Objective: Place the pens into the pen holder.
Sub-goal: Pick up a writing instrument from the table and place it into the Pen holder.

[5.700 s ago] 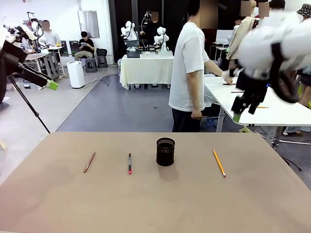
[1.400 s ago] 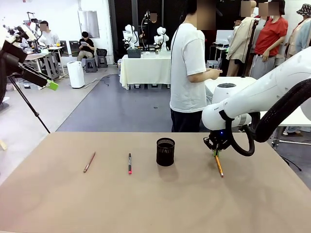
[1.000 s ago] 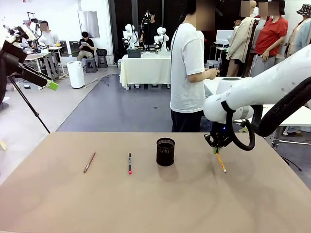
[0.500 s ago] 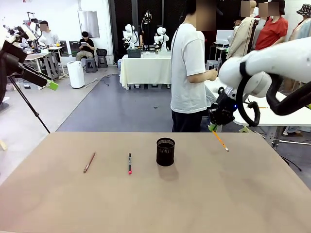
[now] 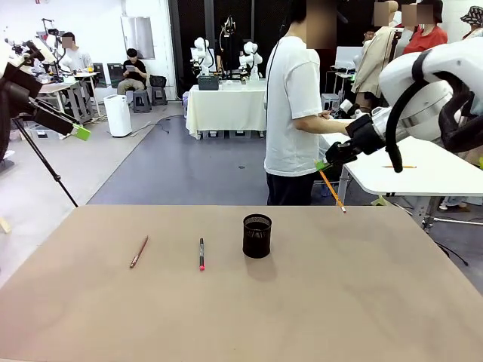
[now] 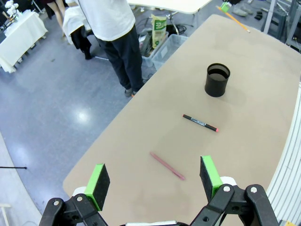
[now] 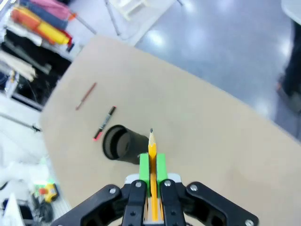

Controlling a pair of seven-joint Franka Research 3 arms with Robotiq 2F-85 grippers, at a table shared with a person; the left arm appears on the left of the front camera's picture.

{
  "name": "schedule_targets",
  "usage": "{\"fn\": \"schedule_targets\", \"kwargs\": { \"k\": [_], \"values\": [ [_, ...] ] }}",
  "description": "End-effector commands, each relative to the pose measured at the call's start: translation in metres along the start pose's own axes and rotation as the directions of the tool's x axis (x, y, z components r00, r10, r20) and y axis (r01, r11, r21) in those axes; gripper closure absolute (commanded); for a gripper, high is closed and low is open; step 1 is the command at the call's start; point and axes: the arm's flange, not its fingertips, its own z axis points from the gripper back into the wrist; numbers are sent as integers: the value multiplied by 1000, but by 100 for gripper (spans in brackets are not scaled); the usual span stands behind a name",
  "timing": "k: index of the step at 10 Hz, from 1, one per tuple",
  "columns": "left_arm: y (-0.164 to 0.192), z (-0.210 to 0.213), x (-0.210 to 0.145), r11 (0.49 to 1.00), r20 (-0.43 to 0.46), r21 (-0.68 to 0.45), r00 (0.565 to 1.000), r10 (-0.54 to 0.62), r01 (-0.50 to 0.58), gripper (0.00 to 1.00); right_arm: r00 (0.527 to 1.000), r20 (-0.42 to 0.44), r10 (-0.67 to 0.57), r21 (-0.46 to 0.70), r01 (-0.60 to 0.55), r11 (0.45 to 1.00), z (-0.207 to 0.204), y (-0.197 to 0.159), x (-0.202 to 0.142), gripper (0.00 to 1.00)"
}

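My right gripper (image 5: 324, 164) hangs high above the table's far right, shut on an orange pencil (image 5: 333, 191) that slants down from its green pads. The right wrist view has the pencil (image 7: 152, 153) clamped between the fingertips (image 7: 145, 165), pointing past the black mesh pen holder (image 7: 121, 142) below. That pen holder (image 5: 256, 235) stands upright at mid-table. A black pen with a red end (image 5: 201, 253) lies left of it, and a reddish pencil (image 5: 139, 251) farther left. My left gripper (image 6: 154, 176) is open, high over the table's left end, above the reddish pencil (image 6: 167, 165).
A person in a white T-shirt (image 5: 293, 105) stands just beyond the far edge, turned toward a white table (image 5: 423, 172) at the right. The brown tabletop (image 5: 241, 309) is bare in front. A black tripod leg (image 5: 45, 167) slants at the left.
My right gripper has lifted the orange pencil off the table, rising and swinging it up at the far right. The left gripper, holder and other pens have stayed put.
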Motion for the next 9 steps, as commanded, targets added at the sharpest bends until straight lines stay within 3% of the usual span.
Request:
{"fn": "schedule_targets", "kwargs": {
  "k": [1,2,6,7,8,9],
  "values": [
    [3,0,-1,1000,18,-12,1000,-12,12,0,999,35,30,21,-30,999,12,6,-20,100],
    [3,0,-1,1000,18,-12,1000,-12,12,0,1000,0,0,0,0,1000,0,0,0,100],
    [3,0,-1,1000,18,-12,1000,-12,12,0,1000,9,24,13,-24,1000,3,-1,-6,100],
    [3,0,-1,1000,18,-12,1000,-12,12,0,988,142,65,71,-75,995,9,-10,-7,100],
    [3,0,-1,1000,18,-12,1000,-12,12,0,955,293,34,279,-120,953,24,-12,-3,100],
    [3,0,-1,1000,18,-12,1000,-12,12,0,926,378,0,375,-153,914,41,-16,-2,100]
  ]
}}
